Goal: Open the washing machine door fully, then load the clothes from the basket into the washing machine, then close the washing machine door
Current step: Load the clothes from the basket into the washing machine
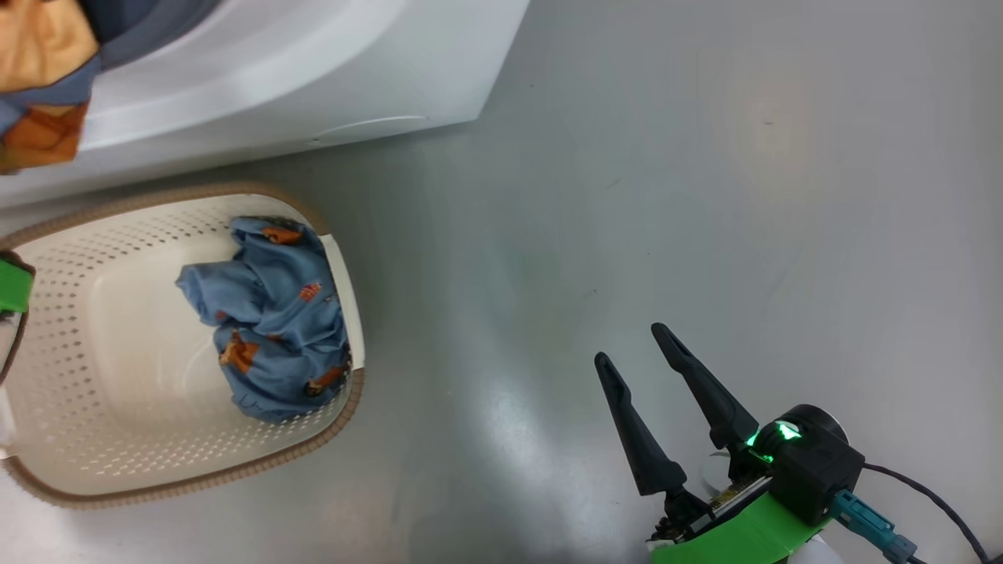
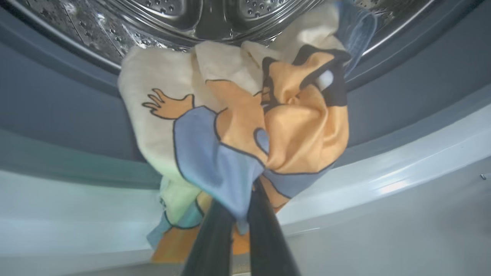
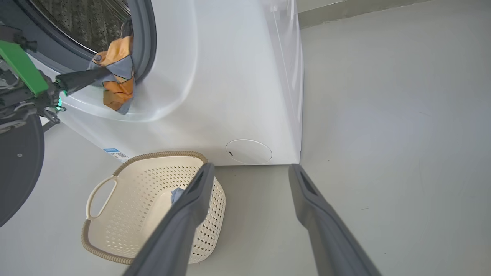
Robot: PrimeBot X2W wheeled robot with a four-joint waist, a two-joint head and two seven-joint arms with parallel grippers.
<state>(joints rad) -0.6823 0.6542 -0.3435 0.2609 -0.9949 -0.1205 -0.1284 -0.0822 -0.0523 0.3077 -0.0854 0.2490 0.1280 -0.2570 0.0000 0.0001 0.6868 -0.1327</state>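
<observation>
The washing machine (image 3: pixel 230 76) stands with its door (image 3: pixel 15 165) swung open at the left. A cream, orange and blue garment (image 2: pixel 268 126) hangs over the lip of the drum mouth, half inside the steel drum (image 2: pixel 199 15). My left gripper (image 2: pixel 241 199) is shut on this garment's lower fold; it also shows as the left gripper (image 3: pixel 103 73) at the opening. A blue printed garment (image 1: pixel 266 329) lies in the basket (image 1: pixel 345 415) on the floor before the machine. My right gripper (image 1: pixel 627 345) hangs open over bare floor, right of the basket (image 3: pixel 99 237).
The grey rubber gasket (image 2: pixel 57 84) rings the drum mouth. A round flap (image 3: pixel 248 151) and a blue label (image 3: pixel 111 150) sit low on the machine's front. Grey floor stretches to the right of the machine and the basket.
</observation>
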